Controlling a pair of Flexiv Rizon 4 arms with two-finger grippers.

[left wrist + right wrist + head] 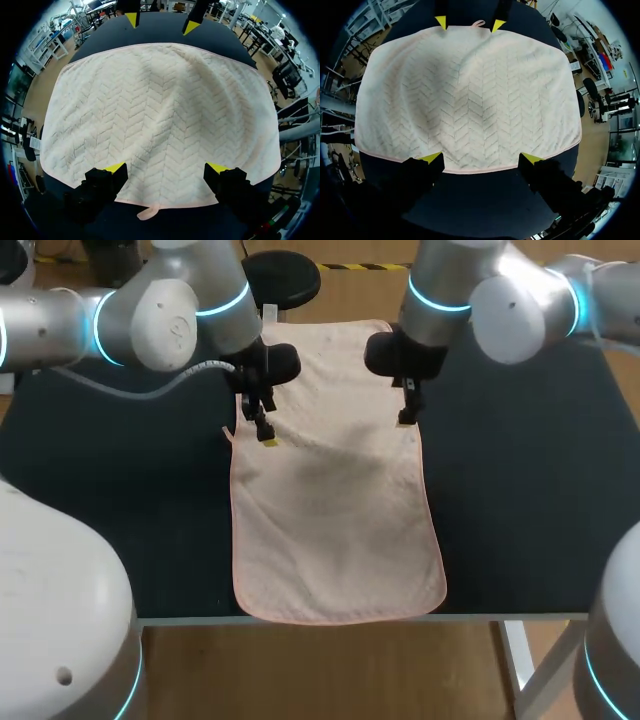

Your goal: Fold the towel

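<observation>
Pale pink chevron-weave cloth towel (335, 530) is lying flat on the dark table (520, 490). Its long axis is running away from the robot, near end reaching the table's front edge. Past mid-length, the left gripper (265, 432) is hovering at the left long edge, fingers apart, just inside the hem by a small hanging loop (147, 214). The right gripper (407, 418) is facing it across the width, jaws likewise apart. Judgement: each arm is nearest its own edge.
</observation>
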